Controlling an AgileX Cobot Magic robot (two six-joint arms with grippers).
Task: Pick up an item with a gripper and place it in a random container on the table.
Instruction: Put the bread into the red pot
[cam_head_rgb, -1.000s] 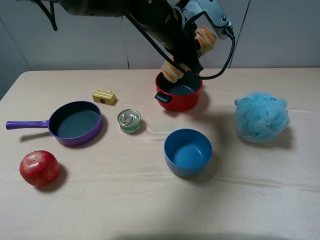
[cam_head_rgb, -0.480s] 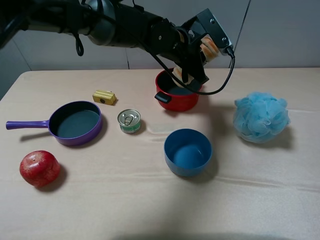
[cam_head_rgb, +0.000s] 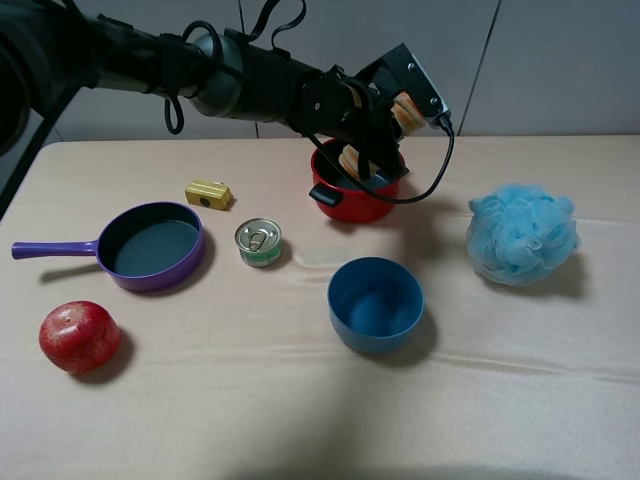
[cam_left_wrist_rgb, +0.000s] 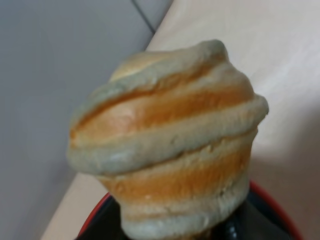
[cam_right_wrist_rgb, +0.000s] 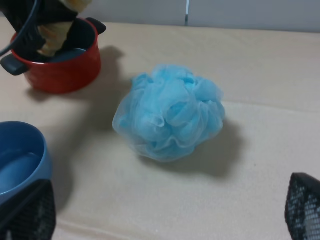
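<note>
Near side: right gripper over the table, fingers spread wide, nothing between them. Red apple and blue bowl next. Mid-table: purple pan, tin can, blue mesh sponge. Far side: yellow block, red pot. Left gripper clamps the bread loaf mid-length. The loaf is tilted, its lower end inside the pot's rim; contact with the pot floor undetermined.
</note>
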